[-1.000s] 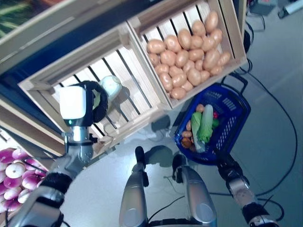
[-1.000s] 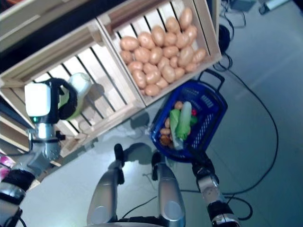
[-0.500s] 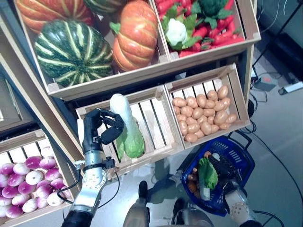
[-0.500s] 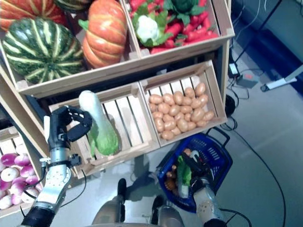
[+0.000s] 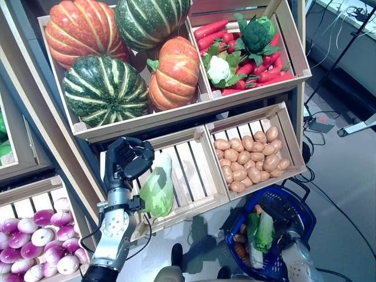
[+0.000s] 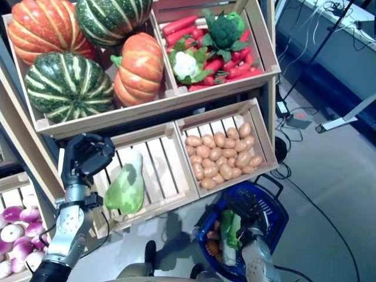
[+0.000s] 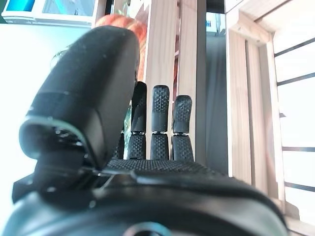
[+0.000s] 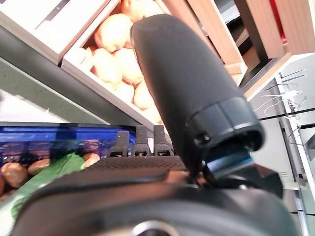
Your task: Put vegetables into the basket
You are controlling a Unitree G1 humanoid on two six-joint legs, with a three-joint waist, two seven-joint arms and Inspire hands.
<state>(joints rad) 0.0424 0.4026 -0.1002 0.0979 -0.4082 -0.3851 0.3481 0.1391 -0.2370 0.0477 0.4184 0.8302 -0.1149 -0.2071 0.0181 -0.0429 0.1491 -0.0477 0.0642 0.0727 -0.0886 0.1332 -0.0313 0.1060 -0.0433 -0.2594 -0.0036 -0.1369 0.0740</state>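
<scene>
A pale green cabbage (image 5: 157,188) lies in the slatted wooden crate (image 5: 194,176), leafy end towards me. My left hand (image 5: 131,158) hovers at the crate's left rim, just beside the cabbage's white end and apart from it. In the left wrist view its fingers (image 7: 160,123) are loose and hold nothing. Low at the right hangs the blue basket (image 5: 301,210), which holds another cabbage (image 5: 259,229) and some small brown vegetables. My right hand (image 5: 281,216) is open above the basket; the basket's rim (image 8: 44,132) shows past the fingers.
A crate of potatoes (image 5: 249,158) sits right of the cabbage crate. Above are pumpkins (image 5: 106,88) and a crate of carrots, broccoli and cauliflower (image 5: 247,47). Purple turnips (image 5: 35,235) fill a crate at lower left. Grey floor (image 5: 346,194) with cables lies to the right.
The camera has tilted up, so more shelves show. The cabbage, upright against my left hand half a second ago, has tipped down flat into the crate. The basket stays by my right hand.
</scene>
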